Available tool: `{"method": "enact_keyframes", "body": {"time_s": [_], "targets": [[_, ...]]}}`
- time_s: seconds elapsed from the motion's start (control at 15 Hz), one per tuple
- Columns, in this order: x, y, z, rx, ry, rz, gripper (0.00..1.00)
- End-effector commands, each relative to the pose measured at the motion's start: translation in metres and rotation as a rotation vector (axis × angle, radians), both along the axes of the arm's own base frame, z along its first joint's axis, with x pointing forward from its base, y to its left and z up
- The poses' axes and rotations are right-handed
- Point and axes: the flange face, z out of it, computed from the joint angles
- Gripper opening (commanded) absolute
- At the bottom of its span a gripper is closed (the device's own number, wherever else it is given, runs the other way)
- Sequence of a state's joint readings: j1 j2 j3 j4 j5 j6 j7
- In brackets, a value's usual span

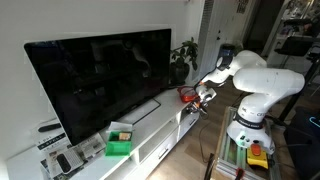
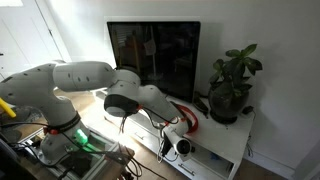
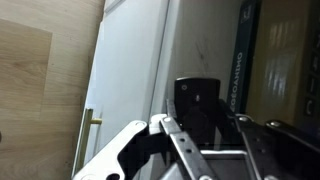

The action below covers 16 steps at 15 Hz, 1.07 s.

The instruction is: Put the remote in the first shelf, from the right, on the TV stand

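In the wrist view my gripper (image 3: 200, 124) is shut on the black remote (image 3: 196, 95), which sticks out past the fingertips. Behind it is the glossy white TV stand (image 3: 135, 70). In both exterior views the gripper (image 1: 203, 98) (image 2: 178, 146) hangs at the plant end of the TV stand (image 1: 160, 125) (image 2: 228, 160), just in front of its front edge. The remote itself is too small to make out in those views. The stand's front compartments show clearly in the first exterior view and partly in the second.
The big black TV (image 1: 100, 75) (image 2: 155, 55) stands on the stand. A potted plant (image 1: 183, 60) (image 2: 230, 90) and a red object (image 1: 187, 94) (image 2: 186, 118) sit near the gripper. A green box (image 1: 120, 141) lies at the far end. Wood floor (image 3: 30, 90) shows below.
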<state>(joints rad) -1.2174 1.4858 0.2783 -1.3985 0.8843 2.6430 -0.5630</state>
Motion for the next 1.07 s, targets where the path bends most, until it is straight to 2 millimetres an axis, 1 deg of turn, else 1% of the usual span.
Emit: {"method": "enact_keyframes", "body": {"time_s": [0.0, 0.2, 0.8, 0.87, 0.93, 1.0], "targets": [[0.0042, -0.0026, 0.0004, -0.031, 0.0, -0.015, 0.17], [0.0048, -0.001, -0.0007, -0.03, 0.005, -0.025, 0.17], [0.0029, -0.0048, 0.0009, -0.047, 0.012, -0.073, 0.17], [0.0029, -0.0047, 0.0008, -0.051, 0.015, -0.073, 0.26], [0.002, -0.0038, -0.0008, -0.052, 0.02, -0.074, 0.67], [0.0015, -0.0044, 0.0001, -0.051, 0.02, -0.079, 0.68]]}}
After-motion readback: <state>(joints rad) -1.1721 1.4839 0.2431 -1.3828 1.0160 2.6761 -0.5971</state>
